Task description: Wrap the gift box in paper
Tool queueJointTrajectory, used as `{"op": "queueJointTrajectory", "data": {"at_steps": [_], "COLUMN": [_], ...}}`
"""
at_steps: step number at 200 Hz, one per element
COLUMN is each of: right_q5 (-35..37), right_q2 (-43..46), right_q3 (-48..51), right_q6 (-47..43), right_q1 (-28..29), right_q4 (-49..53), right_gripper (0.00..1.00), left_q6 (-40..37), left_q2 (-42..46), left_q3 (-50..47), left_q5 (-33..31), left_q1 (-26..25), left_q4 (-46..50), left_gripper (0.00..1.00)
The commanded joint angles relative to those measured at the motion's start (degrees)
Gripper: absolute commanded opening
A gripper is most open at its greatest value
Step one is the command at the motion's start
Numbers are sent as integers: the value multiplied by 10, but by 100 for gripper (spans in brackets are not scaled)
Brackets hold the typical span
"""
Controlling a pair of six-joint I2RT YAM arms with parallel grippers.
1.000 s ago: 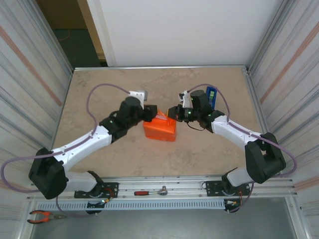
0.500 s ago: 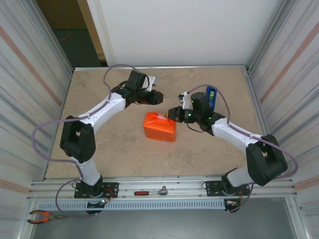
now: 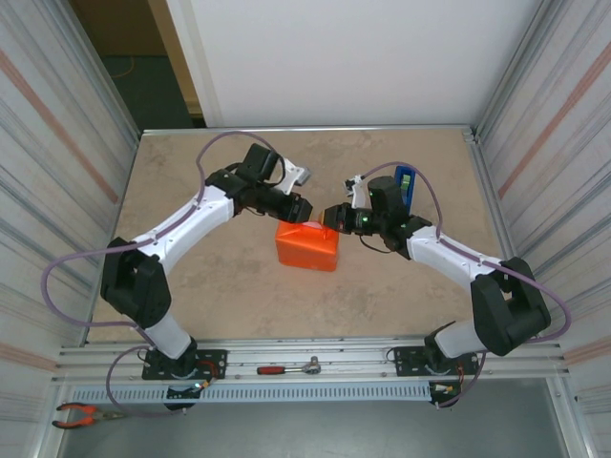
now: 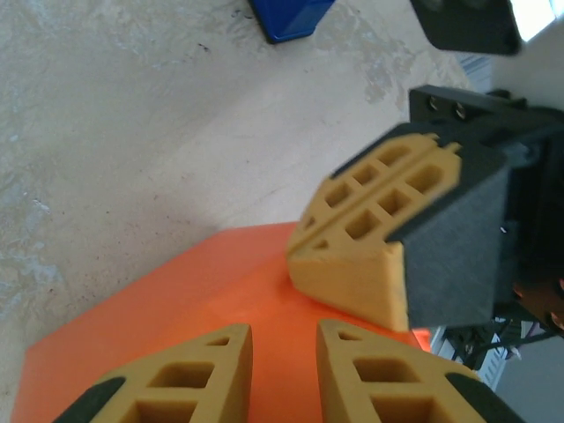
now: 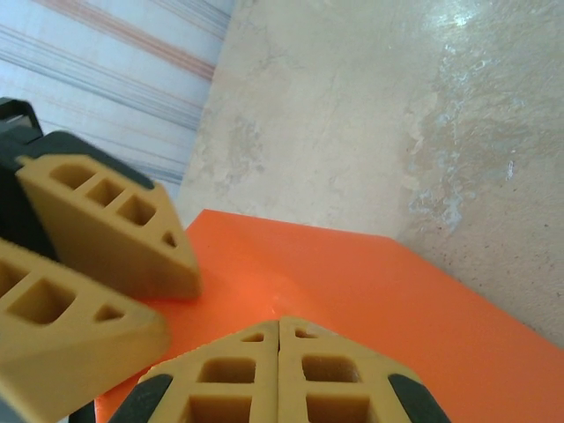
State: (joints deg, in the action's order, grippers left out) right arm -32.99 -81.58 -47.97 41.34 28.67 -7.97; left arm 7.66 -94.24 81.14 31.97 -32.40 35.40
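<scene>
The gift box (image 3: 307, 248) sits mid-table, its skin the orange paper (image 4: 203, 291), smooth over the flat top (image 5: 370, 282). My left gripper (image 3: 301, 211) hovers at the box's far left top corner; in its wrist view the left gripper (image 4: 284, 342) is open by a narrow gap with nothing between its fingers. My right gripper (image 3: 332, 218) is shut and empty. The tip of the right gripper (image 5: 278, 322) rests on the papered top at the far right corner. Its fingers (image 4: 352, 264) face the left ones (image 5: 115, 238), close but apart.
A blue tape dispenser (image 3: 405, 185) stands just behind the right wrist, also at the top edge (image 4: 286, 16) of the left wrist view. Corrugated metal walls close both sides. A red-handled tool (image 3: 286, 367) and pliers (image 3: 81, 413) lie on the front rail.
My left arm moved off past the box's far side, then came back over the box's far left corner, its jaws narrowing. The right gripper held its place.
</scene>
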Motion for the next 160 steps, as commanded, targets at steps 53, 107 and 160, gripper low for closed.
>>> {"op": "queueJointTrajectory", "data": {"at_steps": [53, 107, 160], "right_q5": [-10, -10, 15], "right_q2": [-31, -7, -1], "right_q3": [-6, -120, -139], "right_q6": [-14, -35, -36], "right_q1": [-4, -9, 36], "right_q4": [120, 200, 241], "right_gripper": [0, 0, 0], "left_q6": [-60, -47, -29], "left_q2": [24, 39, 46], "left_q3": [-49, -96, -125], "left_q5": [6, -37, -31], "left_q1": [-14, -30, -30], "left_q4": [59, 32, -4], "left_gripper": [25, 19, 19]}}
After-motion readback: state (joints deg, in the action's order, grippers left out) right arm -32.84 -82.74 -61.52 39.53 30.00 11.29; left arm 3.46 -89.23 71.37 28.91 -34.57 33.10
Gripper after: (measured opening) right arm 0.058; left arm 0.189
